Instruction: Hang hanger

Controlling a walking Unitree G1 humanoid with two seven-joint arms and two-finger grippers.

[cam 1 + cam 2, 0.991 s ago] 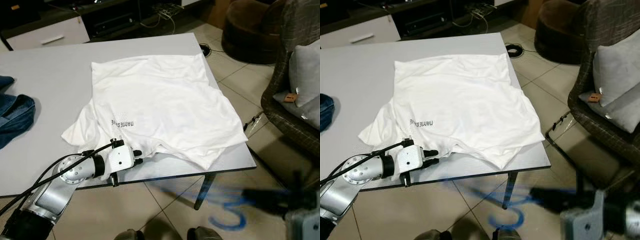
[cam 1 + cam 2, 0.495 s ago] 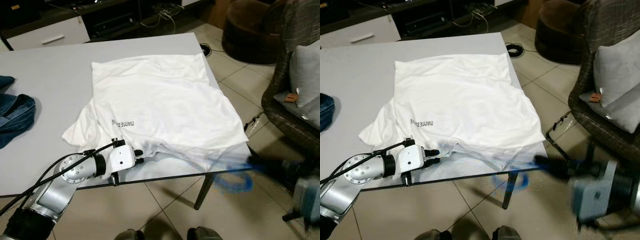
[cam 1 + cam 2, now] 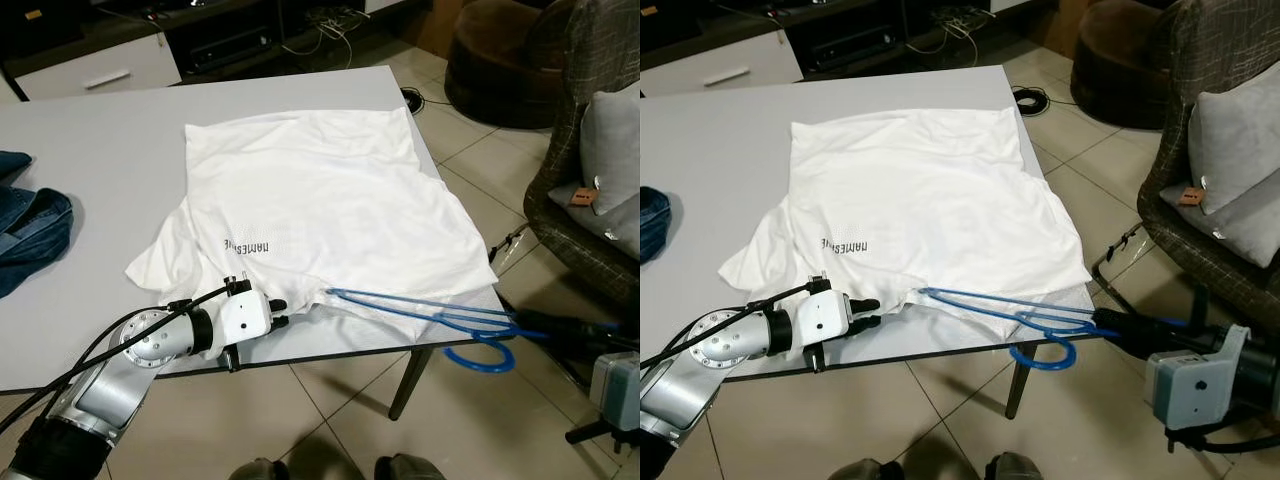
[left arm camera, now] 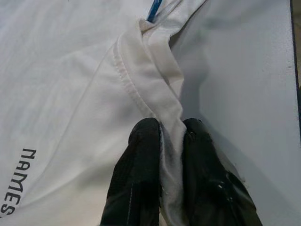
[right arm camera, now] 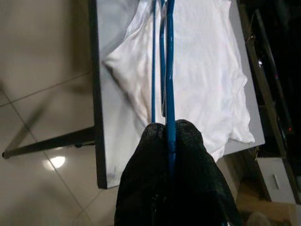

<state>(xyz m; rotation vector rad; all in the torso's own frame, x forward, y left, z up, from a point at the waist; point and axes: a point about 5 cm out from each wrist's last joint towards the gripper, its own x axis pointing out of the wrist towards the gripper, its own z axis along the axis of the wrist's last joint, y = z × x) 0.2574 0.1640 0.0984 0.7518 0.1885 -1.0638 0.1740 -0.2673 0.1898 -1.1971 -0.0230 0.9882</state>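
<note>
The left end effector (image 4: 170, 129) pinches the collar hem of the white cotton T-shirt (image 3: 320, 200) at the grey worktop's (image 3: 90, 150) six o'clock edge. The right end effector (image 5: 170, 126), at four o'clock off the worktop, is pressed together on the blue wire hanger (image 3: 1010, 315), whose far end is in view at the collar; its hook hangs beyond the worktop edge. Half a second ago the hanger was a blur; now it lies sharp, brought over the shirt to the collar.

One white T-shirt (image 3: 320, 210), one blue hanger (image 3: 440, 320), one denim garment (image 3: 25, 235), one surface (image 3: 90, 150), two claws: left (image 3: 280, 312), right (image 3: 1102, 322).
</note>
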